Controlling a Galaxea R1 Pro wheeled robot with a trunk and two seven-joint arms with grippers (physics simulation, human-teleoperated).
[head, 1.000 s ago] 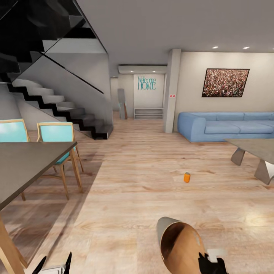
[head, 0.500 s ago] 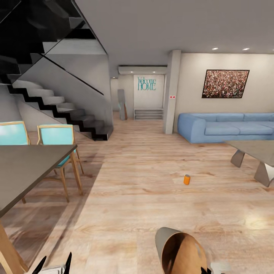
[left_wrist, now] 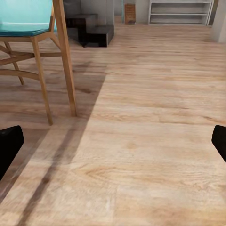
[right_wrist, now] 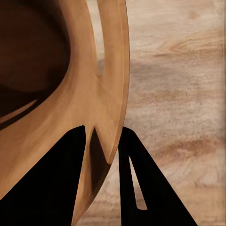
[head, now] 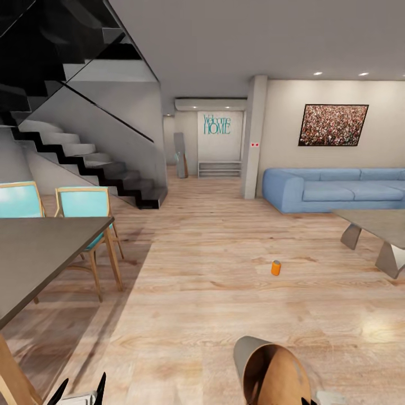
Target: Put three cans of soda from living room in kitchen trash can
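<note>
Right gripper (right_wrist: 107, 160) pinches the pale, copper-lined round bin (head: 270, 374) by its thin, probably light rim; 1 small orange can (head: 275, 268) stands well ahead.

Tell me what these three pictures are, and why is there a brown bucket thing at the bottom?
They come from a robot in a computer-made house. The big picture is from a camera on its head, looking across a wood floor at a blue sofa, stairs and a dark table with turquoise chairs. The other two are from cameras by its two claws. The brown bucket is a trash can: the right gripper pinches its rim between two black fingers and carries it. The left gripper is open and holds nothing; its black fingertips stick in at the edges of its picture. One small orange soda can stands on the floor ahead.
</note>
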